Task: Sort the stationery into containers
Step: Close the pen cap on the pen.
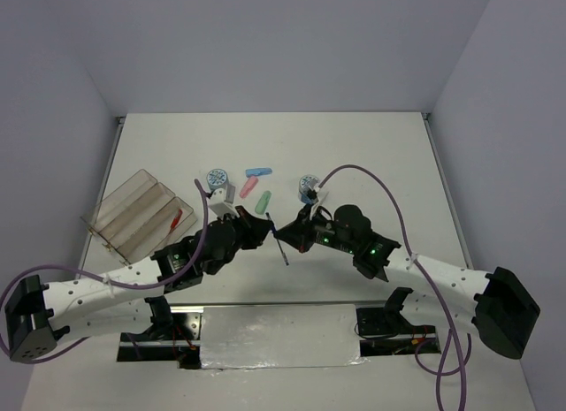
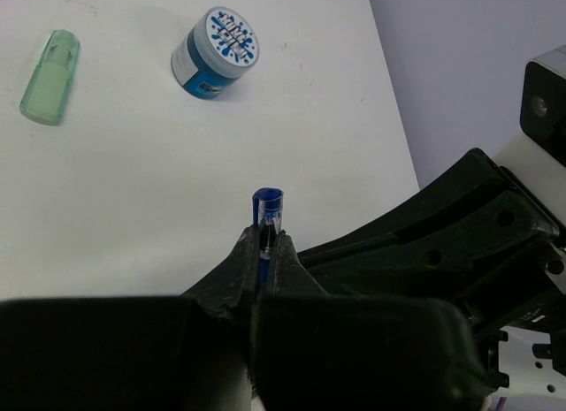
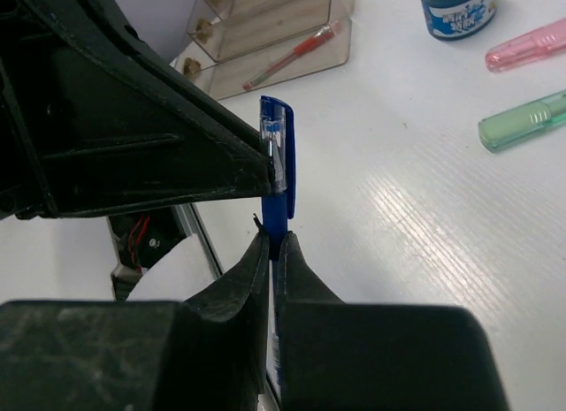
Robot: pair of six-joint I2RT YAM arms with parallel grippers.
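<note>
Both arms meet in the middle of the white table (image 1: 371,155) here, and they've both got hold of the same thing: a thin blue plastic pen (image 1: 279,244) with a clear bit near its cap. The left gripper (image 2: 263,245) has its jaws squeezed together on the pen close to the capped end, so in its own wrist view the cap pokes up just past the fingertips. The right gripper (image 3: 273,243) is clamped on it too, lower down on the blue barrel. In that wrist view the left arm's black fingertip presses on the clear part just above. So the pen sits pinched between the two grippers, well apart from the tray. It looks lifted off the surface, but that's hard to be sure of from these angles.

The rest of the stationery lies loose a bit further back. One round blue jar with a blue-white patterned lid (image 1: 215,177) is on the left and a second such jar (image 1: 309,183) is on the right. Between them are the blue capsule-shaped piece (image 1: 258,172), farthest back, then the pink capsule (image 1: 249,187), then the green capsule (image 1: 263,201), nearest the grippers.

The flat clear plastic tray with long parallel compartments (image 1: 124,208) sits at the left side of the table. A thin red pen (image 1: 175,221) lies in the compartment along its right edge, near the left arm
</note>
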